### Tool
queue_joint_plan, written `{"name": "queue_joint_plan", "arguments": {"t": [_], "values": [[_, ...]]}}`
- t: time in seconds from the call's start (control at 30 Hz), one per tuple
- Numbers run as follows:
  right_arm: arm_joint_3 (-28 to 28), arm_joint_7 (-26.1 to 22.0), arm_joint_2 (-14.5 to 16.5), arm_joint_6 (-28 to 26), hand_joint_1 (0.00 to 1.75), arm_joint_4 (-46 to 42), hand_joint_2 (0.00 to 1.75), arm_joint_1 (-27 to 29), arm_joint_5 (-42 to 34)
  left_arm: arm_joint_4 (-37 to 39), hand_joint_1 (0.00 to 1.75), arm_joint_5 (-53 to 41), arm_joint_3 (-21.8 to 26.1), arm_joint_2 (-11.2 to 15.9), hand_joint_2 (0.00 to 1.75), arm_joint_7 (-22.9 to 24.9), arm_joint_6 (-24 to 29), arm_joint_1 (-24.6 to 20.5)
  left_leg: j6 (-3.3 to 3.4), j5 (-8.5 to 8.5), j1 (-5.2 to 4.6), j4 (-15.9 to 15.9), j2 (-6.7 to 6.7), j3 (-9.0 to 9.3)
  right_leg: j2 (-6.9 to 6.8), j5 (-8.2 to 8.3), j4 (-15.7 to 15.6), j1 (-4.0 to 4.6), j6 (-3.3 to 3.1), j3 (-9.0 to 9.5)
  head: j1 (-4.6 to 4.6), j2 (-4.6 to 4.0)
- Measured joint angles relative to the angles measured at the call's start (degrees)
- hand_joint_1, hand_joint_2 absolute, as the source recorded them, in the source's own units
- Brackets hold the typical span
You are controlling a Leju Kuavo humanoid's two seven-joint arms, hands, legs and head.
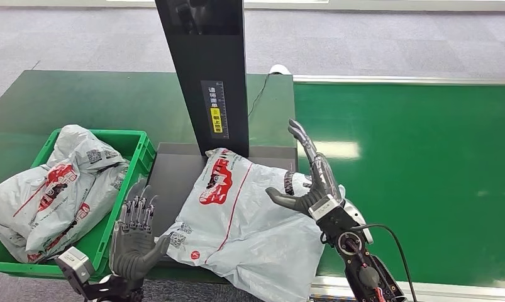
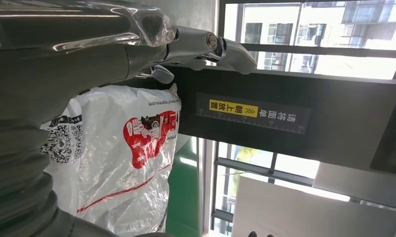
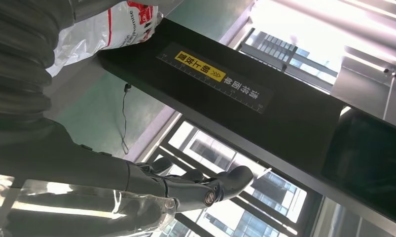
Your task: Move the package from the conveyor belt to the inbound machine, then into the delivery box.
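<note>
Head camera sits high, facing forward and down over my table [image 1: 42,100]. Both wrist cameras ride close behind their hands, tilted upward toward the windows [image 2: 304,34]. All three share the black post [image 1: 202,69] and its yellow label [image 3: 200,66].

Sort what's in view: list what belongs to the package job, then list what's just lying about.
Job:
package on the inbound machine
conveyor belt
green delivery box
right hand beside the package
left hand, open

Lying about:
packages already in the box
black cable
</note>
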Motion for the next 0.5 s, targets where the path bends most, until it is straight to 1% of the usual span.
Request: {"name": "queue_joint_plan", "arguments": {"t": [0.5], "values": [[0.00,0.00,0.01,0.00,0.00,-0.17,1.75,0.00,0.00,-0.02,0.00,0.00,-0.02,0.10,1.75,-0.02,-0.03,0.20,0.00,0.00,0.00,0.00,0.00,0.00,0.00,0.00,0.00,0.00,0.00,0.00,-0.01,0.00]]}}
